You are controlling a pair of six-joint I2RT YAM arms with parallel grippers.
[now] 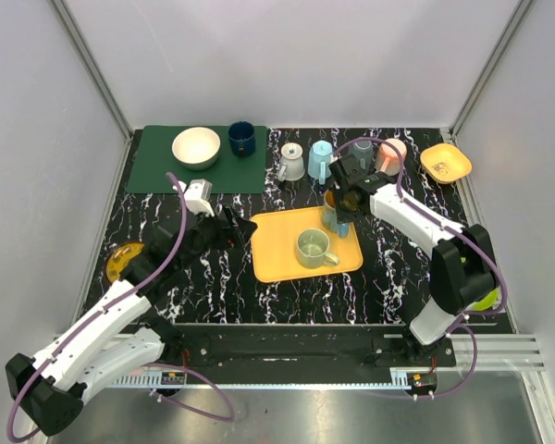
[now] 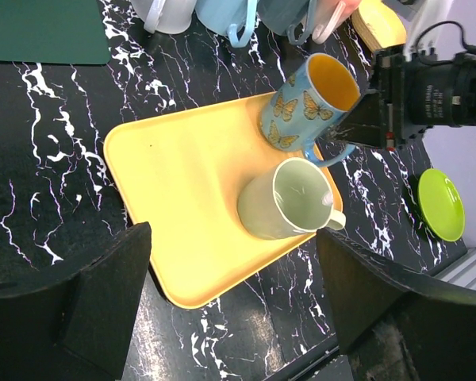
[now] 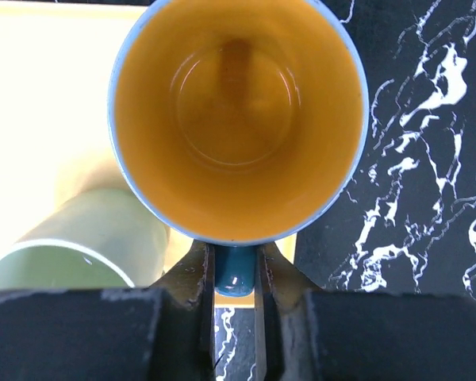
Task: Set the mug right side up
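On the far right edge of the yellow tray (image 1: 277, 254), the butterfly mug (image 1: 336, 213) stands mouth up, its orange inside open to the ceiling. From here I cannot tell whether its base rests on the tray or hangs just above it. The right gripper (image 3: 236, 274) reaches down from the right and pinches the mug's teal handle between both fingers. That narrow grip looks chosen so the cup can be swung by the handle and set down without the fingers getting in its way. The grip has only just closed, and the mug still has to be moved before letting go. A pale green mug (image 1: 314, 248) sits upright just beside it on the tray, close enough to be bumped. The left gripper (image 1: 227, 229) hovers left of the tray with jaws spread wide and empty, apparently kept out of the way. The table (image 1: 213, 291) is black marbled with white veins. A green mat (image 1: 153, 171) at the back left carries a cream bowl (image 1: 196, 146) and a navy cup (image 1: 241, 139), and more cups line the back edge. Plain white walls close in the space.
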